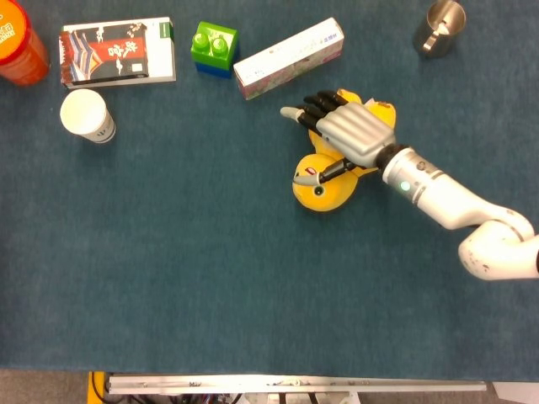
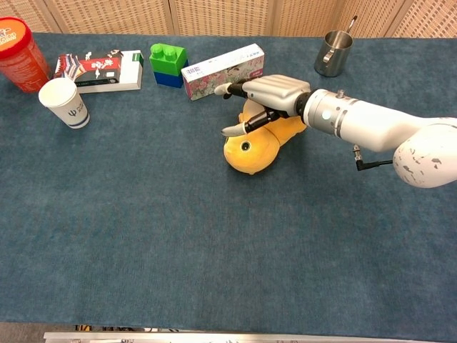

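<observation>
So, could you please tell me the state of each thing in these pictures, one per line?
right hand: open, fingers spread over the plush toy
plush toy: lying on its side, under the hand
paper cup: upright, empty
metal cup: upright
long box: lying flat, closed
flat packet: lying flat
green block: stacked on a blue block
orange canister: upright, lid on

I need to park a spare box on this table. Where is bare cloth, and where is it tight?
Bare: the whole near half of the table, below the paper cup and yellow plush toy. Crowded: the far edge and around the right hand over the toy.
</observation>
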Robot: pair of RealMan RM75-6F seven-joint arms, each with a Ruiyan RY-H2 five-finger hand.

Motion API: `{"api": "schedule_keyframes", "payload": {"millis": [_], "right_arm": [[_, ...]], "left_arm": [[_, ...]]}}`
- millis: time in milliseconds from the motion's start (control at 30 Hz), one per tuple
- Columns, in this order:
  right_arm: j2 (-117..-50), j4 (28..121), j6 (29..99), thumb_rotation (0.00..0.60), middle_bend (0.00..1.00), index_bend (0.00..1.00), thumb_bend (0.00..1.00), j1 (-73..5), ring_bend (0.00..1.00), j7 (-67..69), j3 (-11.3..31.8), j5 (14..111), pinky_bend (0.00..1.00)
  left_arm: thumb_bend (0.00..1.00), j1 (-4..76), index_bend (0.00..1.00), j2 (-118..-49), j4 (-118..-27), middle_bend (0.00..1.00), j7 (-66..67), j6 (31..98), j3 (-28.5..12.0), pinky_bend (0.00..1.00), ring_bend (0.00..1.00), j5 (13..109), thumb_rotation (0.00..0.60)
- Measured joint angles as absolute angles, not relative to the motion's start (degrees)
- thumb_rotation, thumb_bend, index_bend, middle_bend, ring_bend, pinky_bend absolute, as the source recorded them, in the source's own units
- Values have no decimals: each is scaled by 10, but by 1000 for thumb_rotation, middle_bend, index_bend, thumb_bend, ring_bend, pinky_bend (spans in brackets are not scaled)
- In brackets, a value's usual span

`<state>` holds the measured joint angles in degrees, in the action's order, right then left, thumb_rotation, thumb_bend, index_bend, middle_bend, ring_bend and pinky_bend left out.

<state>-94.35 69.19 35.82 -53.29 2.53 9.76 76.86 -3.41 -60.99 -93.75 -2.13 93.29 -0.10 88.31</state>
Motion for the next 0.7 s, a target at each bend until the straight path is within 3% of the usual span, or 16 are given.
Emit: {"api": "schedule_keyframes", "payload": {"millis": [333,700], "right_arm": [[-947,672,360,132,138,65,0,-528,0,37,83,763,0],[-916,707,398,130,138,65,0,-515,0,67,82,783,0]], "left_arm": [[149,-35,124,-611,-934,103,-22,931,-2,4,93,882,600],[148,-32,124,-611,-937,103,-18,928,-3,4,93,884,600]]}}
